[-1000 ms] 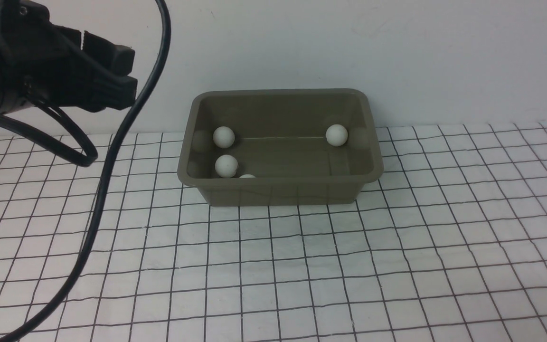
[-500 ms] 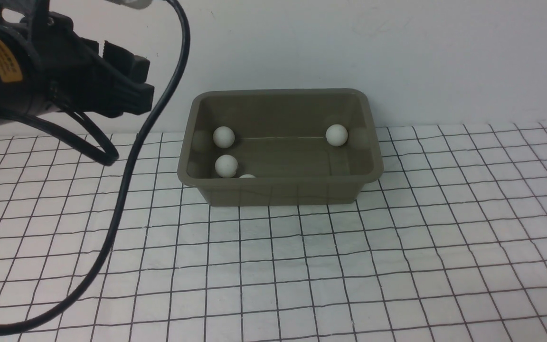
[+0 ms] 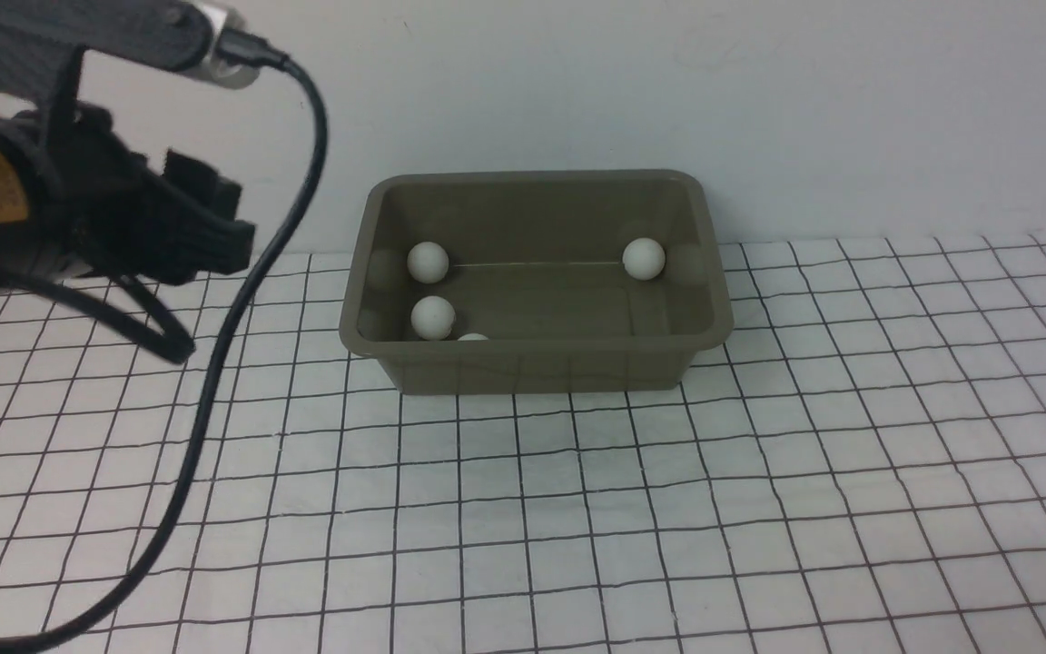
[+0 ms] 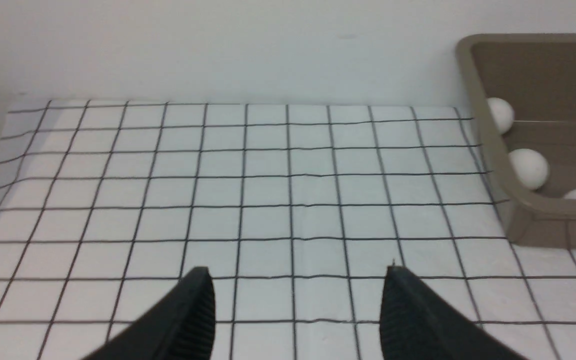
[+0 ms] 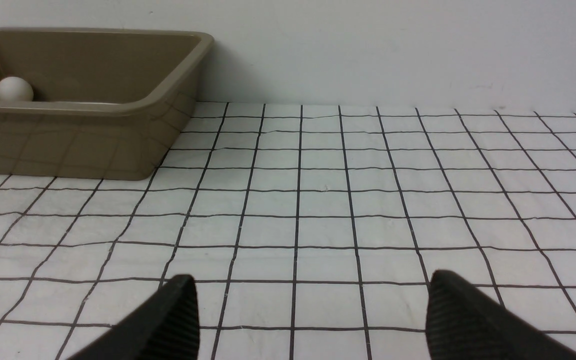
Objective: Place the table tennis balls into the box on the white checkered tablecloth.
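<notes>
four balls in box, right of left tool

We see the rectangular olive-grey plastic box with rounded corners, flared rim and sloping walls standing upright just above the centre of the front frame, on the white cloth with a thin black grid that fills the lower frame. Four small matte white plastic balls show inside it: one at the upper left of the floor, one just below it, a third mostly hidden behind the near rim, and a fourth at the upper right, well apart from the others
</notes>
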You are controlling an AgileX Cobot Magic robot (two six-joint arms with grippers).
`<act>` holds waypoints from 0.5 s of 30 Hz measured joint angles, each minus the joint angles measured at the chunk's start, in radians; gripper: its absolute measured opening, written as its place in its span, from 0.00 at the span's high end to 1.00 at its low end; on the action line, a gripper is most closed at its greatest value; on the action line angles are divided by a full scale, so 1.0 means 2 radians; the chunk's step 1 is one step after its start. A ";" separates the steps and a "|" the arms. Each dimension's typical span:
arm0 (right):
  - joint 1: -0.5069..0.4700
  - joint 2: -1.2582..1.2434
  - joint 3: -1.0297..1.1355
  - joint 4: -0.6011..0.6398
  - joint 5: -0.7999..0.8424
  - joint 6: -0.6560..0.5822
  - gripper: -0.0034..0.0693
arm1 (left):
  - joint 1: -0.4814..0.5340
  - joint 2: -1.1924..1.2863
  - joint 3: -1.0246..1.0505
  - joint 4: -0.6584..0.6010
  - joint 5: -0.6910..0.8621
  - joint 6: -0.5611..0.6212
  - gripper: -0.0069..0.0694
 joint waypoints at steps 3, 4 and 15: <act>0.000 0.000 0.000 0.000 0.000 0.000 0.20 | 0.021 -0.037 0.046 0.000 -0.018 0.000 0.38; 0.000 0.000 0.000 0.000 0.000 0.000 0.20 | 0.029 -0.056 0.065 0.000 -0.020 0.000 0.38; 0.000 0.000 0.000 0.000 0.000 0.000 0.20 | 0.049 -0.259 0.178 -0.001 0.005 0.000 0.38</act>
